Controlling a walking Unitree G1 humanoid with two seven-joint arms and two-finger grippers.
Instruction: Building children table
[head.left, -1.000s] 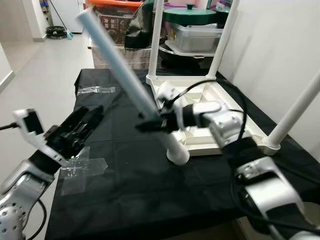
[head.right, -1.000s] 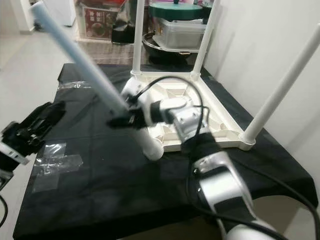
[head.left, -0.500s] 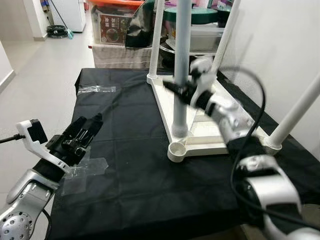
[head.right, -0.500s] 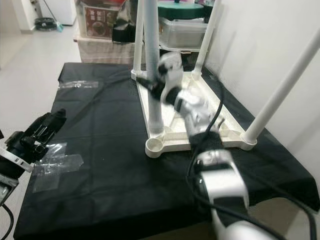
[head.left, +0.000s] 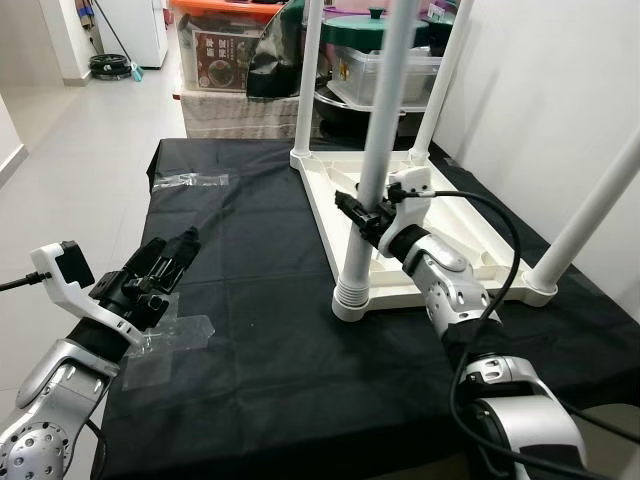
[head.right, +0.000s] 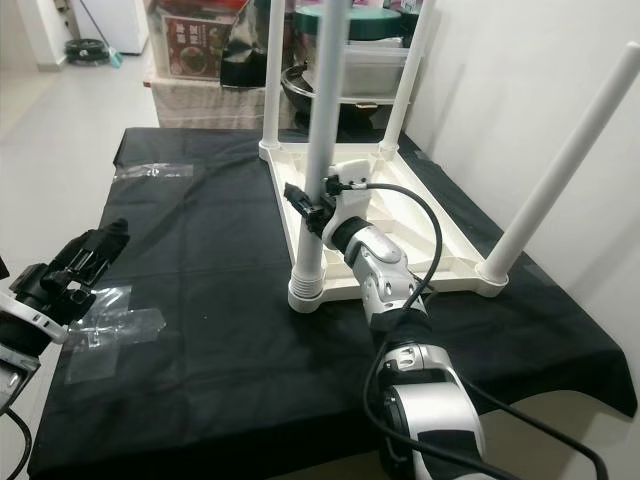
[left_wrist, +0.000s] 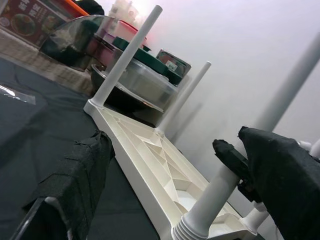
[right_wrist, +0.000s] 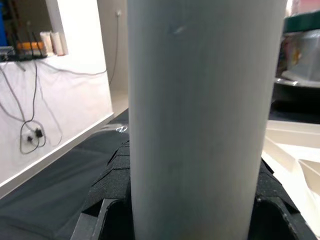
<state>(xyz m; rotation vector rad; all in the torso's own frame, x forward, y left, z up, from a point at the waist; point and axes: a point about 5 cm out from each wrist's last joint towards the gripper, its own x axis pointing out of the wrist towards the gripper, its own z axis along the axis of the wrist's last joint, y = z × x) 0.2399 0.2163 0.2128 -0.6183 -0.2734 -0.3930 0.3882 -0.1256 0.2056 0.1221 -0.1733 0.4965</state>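
Swung from a slant to upright, the long pale grey plastic table leg (head.left: 385, 130) now stands in the near corner socket of the upturned white plastic tabletop (head.left: 470, 250) on the black-draped bench (head.left: 270, 350). Nearest, the left end effector (head.left: 165, 262) hovers spread over taped plastic; farther, the right end effector (head.left: 362, 212) pinches the leg, likely steadying it for seating.

The table (head.left: 440, 215) lies upside down on the right side of the desk (head.left: 260, 340). One leg (head.left: 375, 160) stands up at its near left corner. The tape (head.left: 165, 340) lies on the desk's left. Boxes (head.left: 385, 70) sit behind the desk.
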